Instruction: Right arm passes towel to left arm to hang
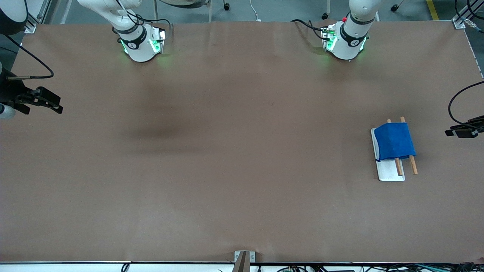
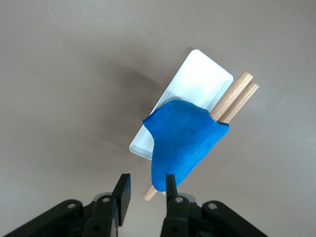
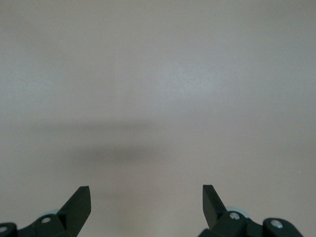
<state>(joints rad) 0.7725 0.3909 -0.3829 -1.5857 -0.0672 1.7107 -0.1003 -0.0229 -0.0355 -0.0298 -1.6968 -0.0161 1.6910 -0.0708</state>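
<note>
The bright blue towel (image 1: pixel 394 140) (image 2: pixel 185 140) hangs draped over two wooden rods (image 1: pixel 413 164) (image 2: pixel 237 96) on a white tray (image 1: pixel 391 173) (image 2: pixel 202 79), toward the left arm's end of the table. My left gripper (image 1: pixel 452 133) (image 2: pixel 148 178) hovers beside the tray, over the table's edge at that end. It is open with nothing between its fingers and is apart from the towel. My right gripper (image 1: pixel 56 105) (image 3: pixel 146 190) waits over the table's edge at the right arm's end, open wide and empty.
Brown paper covers the table (image 1: pixel 234 151). The two arm bases (image 1: pixel 141 43) (image 1: pixel 346 41) stand along the edge farthest from the front camera. A small bracket (image 1: pixel 244 258) sits at the table's near edge.
</note>
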